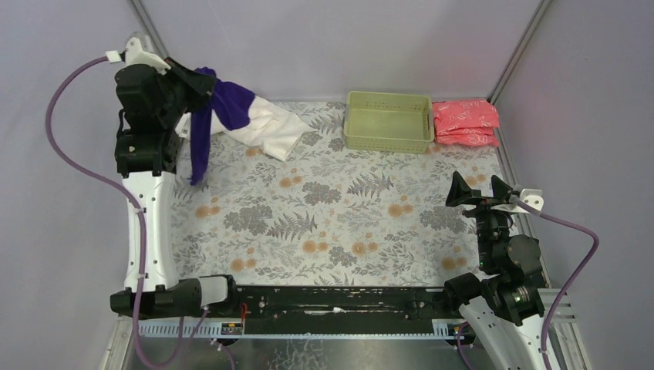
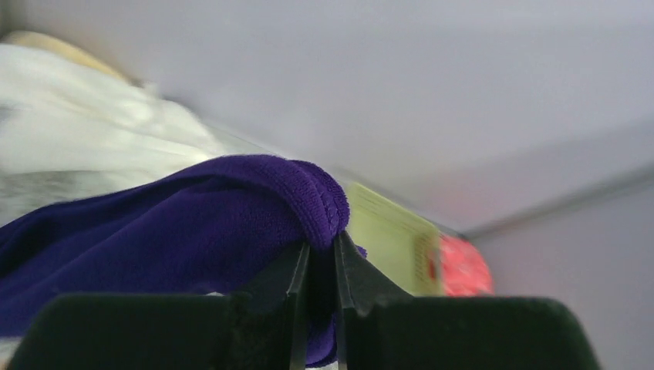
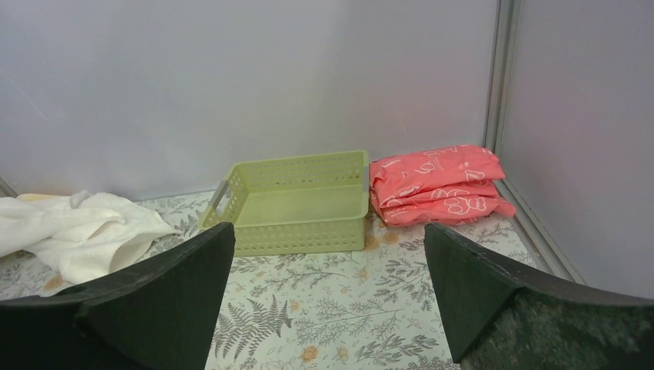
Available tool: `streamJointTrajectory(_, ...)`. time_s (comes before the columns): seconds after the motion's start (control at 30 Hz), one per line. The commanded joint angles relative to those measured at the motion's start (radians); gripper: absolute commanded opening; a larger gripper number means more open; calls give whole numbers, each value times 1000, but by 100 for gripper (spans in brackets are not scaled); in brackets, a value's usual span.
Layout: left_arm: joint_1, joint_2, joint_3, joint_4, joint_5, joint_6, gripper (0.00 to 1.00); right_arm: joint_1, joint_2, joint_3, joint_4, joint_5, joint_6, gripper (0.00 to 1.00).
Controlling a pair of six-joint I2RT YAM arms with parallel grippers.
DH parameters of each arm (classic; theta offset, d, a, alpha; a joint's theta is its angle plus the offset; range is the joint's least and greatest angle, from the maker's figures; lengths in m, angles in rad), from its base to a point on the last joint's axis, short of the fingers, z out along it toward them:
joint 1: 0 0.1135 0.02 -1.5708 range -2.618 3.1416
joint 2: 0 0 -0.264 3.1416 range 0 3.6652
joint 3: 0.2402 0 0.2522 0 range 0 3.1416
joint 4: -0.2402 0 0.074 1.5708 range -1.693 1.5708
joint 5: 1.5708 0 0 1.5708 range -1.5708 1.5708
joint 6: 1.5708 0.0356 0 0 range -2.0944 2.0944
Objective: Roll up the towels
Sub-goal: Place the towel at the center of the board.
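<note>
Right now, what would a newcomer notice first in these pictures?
The purple towel comes first: the left gripper pinches it and holds it up at the far left, by the white towel. Then the green basket and the pink packets along the back wall, and the open right gripper at near right.

A light green basket (image 1: pixel 388 142) sits at the far edge of the floral table (image 1: pixel 339 223). Pink-red packets (image 1: pixel 465 122) lie stacked just right of it.

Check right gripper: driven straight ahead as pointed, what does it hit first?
The right gripper likely meets the green basket near its right end; only table before it. Depth unclear; pink packets beside.
</note>
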Motion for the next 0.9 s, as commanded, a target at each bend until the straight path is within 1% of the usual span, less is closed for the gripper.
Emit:
streamJointTrajectory(0.0, -173, -2, 32, 8, 147, -76, 11, 6, 5, 10, 43, -22, 11, 99)
streamJointTrajectory(0.07, -318, 5, 28, 58, 113, -96, 12, 7, 9, 11, 42, -25, 13, 99)
streamJointTrajectory(0.1, -421, 13, 23, 85, 93, -101, 13, 6, 11, 12, 41, -25, 13, 100)
streamJointTrajectory(0.13, -489, 26, 20, 112, 80, -101, 18, 6, 14, 14, 42, -23, 13, 99)
streamJointTrajectory(0.2, -596, 63, 22, 152, 93, -105, 32, 6, 22, 17, 37, -24, 15, 99)
streamJointTrajectory(0.27, -691, 94, 19, 178, 100, -87, 51, 6, 32, 22, 30, -25, 15, 99)
streamJointTrajectory(0.3, -728, 106, 16, 182, 94, -72, 57, 7, 39, 26, 26, -27, 16, 99)
streamJointTrajectory(0.33, -753, 111, 5, 182, 88, -58, 61, 7, 47, 31, 21, -31, 16, 99)
streamJointTrajectory(0.43, -770, 87, -96, 186, 60, -34, 69, 6, 78, 45, 7, -38, 23, 99)
streamJointTrajectory(0.53, -770, 26, -227, 179, -51, -7, 76, 7, 124, 61, -12, -52, 35, 100)
streamJointTrajectory(0.63, -767, -13, -314, 142, -155, 30, 82, 6, 176, 85, -35, -67, 52, 99)
streamJointTrajectory(0.77, -745, -12, -401, 96, -216, 57, 84, 6, 240, 117, -65, -108, 73, 99)
streamJointTrajectory(0.87, -693, 31, -459, 74, -225, 64, 83, 6, 289, 140, -92, -128, 92, 99)
